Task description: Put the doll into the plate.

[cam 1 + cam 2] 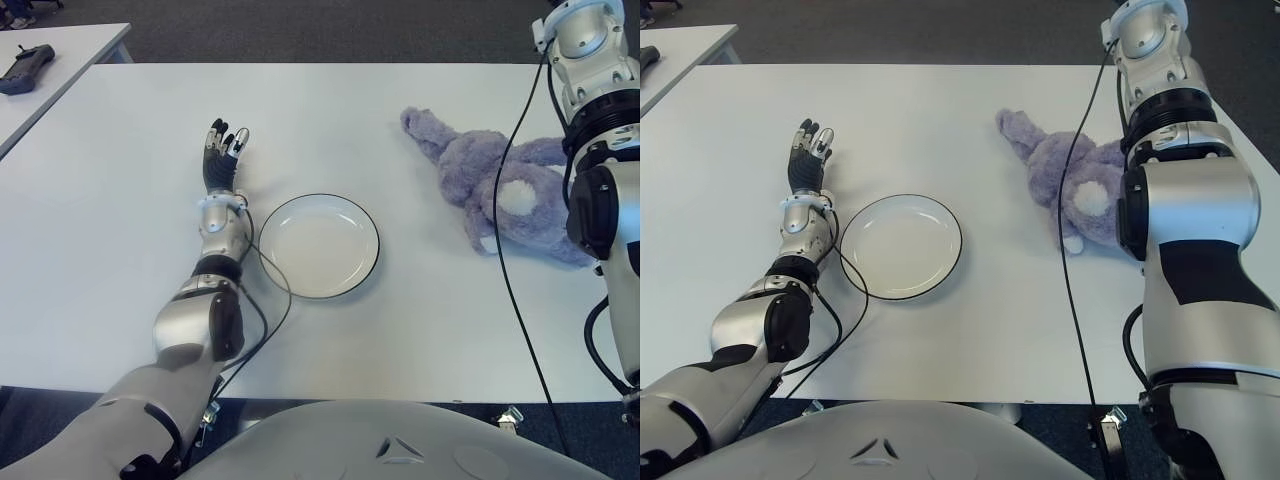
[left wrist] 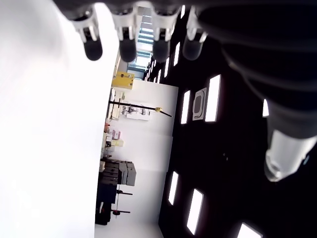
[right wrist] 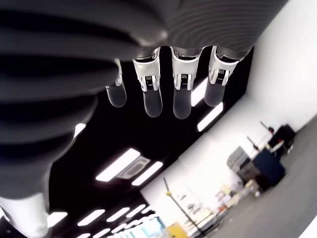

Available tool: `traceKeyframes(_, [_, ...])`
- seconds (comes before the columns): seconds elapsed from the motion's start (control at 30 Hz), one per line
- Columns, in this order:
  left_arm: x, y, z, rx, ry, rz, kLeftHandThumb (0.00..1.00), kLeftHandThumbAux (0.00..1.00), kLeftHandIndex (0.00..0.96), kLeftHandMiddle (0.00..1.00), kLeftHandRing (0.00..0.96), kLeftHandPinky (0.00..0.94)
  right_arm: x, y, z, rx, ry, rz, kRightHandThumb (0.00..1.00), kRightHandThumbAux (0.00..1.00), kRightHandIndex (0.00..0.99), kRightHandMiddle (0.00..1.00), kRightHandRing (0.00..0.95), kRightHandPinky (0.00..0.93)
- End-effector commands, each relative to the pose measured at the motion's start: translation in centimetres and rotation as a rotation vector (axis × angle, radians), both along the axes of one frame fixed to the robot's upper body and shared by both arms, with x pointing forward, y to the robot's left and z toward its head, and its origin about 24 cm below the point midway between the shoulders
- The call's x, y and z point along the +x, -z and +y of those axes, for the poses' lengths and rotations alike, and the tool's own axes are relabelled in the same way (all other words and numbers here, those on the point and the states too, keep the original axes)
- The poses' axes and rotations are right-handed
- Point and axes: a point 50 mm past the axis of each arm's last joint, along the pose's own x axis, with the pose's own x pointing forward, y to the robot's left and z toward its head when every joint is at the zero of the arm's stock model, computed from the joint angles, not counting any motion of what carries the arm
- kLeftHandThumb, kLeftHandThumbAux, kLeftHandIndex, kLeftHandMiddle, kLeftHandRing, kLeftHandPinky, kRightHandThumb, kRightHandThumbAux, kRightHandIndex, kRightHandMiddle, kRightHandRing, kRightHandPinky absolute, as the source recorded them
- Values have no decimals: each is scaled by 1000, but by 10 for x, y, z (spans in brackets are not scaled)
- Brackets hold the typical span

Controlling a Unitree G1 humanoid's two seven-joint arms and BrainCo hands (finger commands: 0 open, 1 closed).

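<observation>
A purple plush doll (image 1: 497, 190) lies on its side on the white table (image 1: 400, 330), to the right of the plate and apart from it. The white plate (image 1: 318, 245) with a dark rim stands near the table's middle and holds nothing. My left hand (image 1: 225, 142) shows just left of the plate, fingers (image 2: 124, 47) stretched out and holding nothing. My right arm (image 1: 1165, 120) rises over the doll's right side, and its hand is out of both eye views. In the right wrist view my right hand (image 3: 163, 99) has straight fingers, nothing in them, and the room and its ceiling behind.
A black cable (image 1: 512, 270) hangs from the right arm and crosses in front of the doll. A second white table (image 1: 70, 50) at the far left carries a black controller (image 1: 25, 68). Dark floor lies beyond the far edge.
</observation>
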Motion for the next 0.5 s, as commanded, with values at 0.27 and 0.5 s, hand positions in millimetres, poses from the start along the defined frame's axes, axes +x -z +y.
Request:
traceKeyframes(0.27, [-87, 110, -20, -191, -34, 442, 0, 566, 21, 68, 41, 6, -9, -2, -32, -165, 143, 18, 19, 628, 47, 131, 124, 126])
traceKeyframes(0.5, [-88, 109, -19, -172, -26, 432, 0, 568, 26, 71, 44, 15, -13, -1, -42, -236, 171, 36, 38, 542, 51, 148, 139, 117])
